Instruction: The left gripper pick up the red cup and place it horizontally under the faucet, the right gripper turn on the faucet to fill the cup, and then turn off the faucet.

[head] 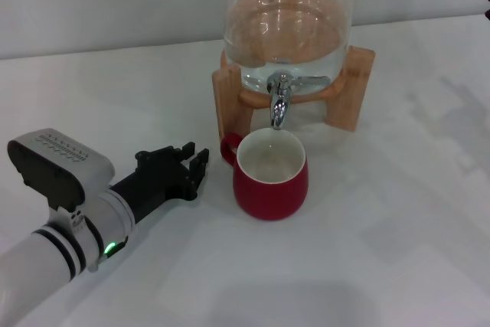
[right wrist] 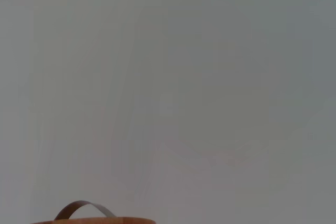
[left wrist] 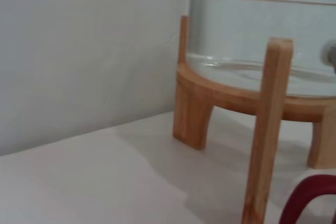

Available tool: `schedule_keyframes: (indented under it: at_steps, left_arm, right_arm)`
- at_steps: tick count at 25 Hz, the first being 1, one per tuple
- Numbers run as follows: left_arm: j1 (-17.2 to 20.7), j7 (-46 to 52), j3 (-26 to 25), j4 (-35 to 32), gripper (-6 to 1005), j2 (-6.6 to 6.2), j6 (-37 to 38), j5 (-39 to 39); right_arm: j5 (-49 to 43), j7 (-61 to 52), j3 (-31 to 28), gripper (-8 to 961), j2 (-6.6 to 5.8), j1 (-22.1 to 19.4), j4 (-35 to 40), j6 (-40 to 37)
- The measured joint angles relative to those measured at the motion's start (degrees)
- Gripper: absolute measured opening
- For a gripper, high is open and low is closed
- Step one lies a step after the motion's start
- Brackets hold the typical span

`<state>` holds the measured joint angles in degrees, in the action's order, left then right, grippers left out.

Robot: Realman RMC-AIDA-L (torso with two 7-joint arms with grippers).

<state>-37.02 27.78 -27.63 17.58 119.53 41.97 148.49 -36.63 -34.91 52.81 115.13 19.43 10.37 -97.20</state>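
Head view shows my left end effector (head: 186,168) low over the counter (head: 398,227), its fingers parted a little and holding nothing, just at 9 o'clock of the cup (head: 270,180). The cup stands upright on the counter with its mouth right under the faucet (head: 280,103), handle (head: 229,148) turned toward 10 o'clock and close to my fingertips but, as far as I can tell, apart from them. Its cream inside looks dry. My right end effector is barely in view, only a dark sliver at the far edge near 2 o'clock, and I cannot tell how its fingers stand.

Left wrist view looks past the wooden stand (left wrist: 265,129) and catches only a red arc of the handle (left wrist: 307,198).

I judge the placing done and the step in hand to be clearing my left arm so the right can reach the lever. To do that well, I should draw straight back toward 8 o'clock, low and slow, keeping my fingers spread so they don't hook the handle and drag the cup out from under the spout. Then the right should come in from 3 o'clock, above the rim.
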Motion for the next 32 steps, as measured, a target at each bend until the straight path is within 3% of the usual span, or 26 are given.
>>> schedule_keyframes:
  at_steps: [11,18,32]
  left_arm:
    - [2.0,-4.5,-5.7,0.4,228,-0.16,1.2,0.2]
    - [4.2,-7.6,-11.1,0.1,241,-0.21,6.0,0.2]
    - [15.5,-16.4,-23.8,0.5,268,-0.09,24.3,-0.2]
  right_arm:
    - [0.0,-0.1,-0.3,781,0.00,-0.2,0.0,0.0]
    - [0.1,-0.2,-0.3,781,-0.08,-0.4,-0.1,0.3]
    - [0.0,-0.8,0.0,781,-0.09,-0.3,-0.9,1.3]
